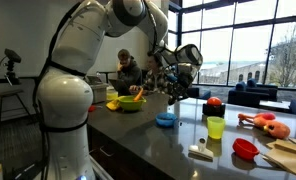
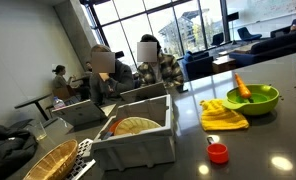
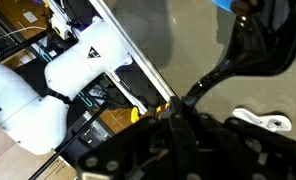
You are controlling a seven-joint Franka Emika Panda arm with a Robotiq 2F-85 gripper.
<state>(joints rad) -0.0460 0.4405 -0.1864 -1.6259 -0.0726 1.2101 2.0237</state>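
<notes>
**Gripper state.** The gripper (image 1: 175, 86) is carried above the dark counter (image 1: 138, 135). The jaws are nearly closed. The thin handle of a glossy black ladle or spoon is held between them, as is seen in the wrist view.

**Nearest object and location.** The blue bowl (image 1: 166, 120) stands on the counter almost directly below the gripper, clear of it and not touched. It is flanked by a green bowl (image 1: 130, 102) holding a carrot (image 2: 242, 88) and by a yellow-green cup (image 1: 216, 127). A white brush (image 1: 200, 152) and a red bowl (image 1: 245, 148) lie nearer the counter's front edge. The blue bowl is not shown in the exterior view containing the grey bin (image 2: 138, 135).

**Handling properties (estimated).** The blue bowl is judged to be light, stiff plastic with a smooth, somewhat slippery wall. It is unlikely to break, but it can be expected to slide or tip if it is pushed from one side.

**Point of hold.** The rim should be taken, with one finger inside the wall and one outside. The full width is judged too great for a grip across the bowl.

**Orientation.** The bowl stands upright with its mouth facing up. Because the form is round, no long axis lies in the counter plane. The only axis of symmetry is vertical, so the rim may be approached from any side.
</notes>
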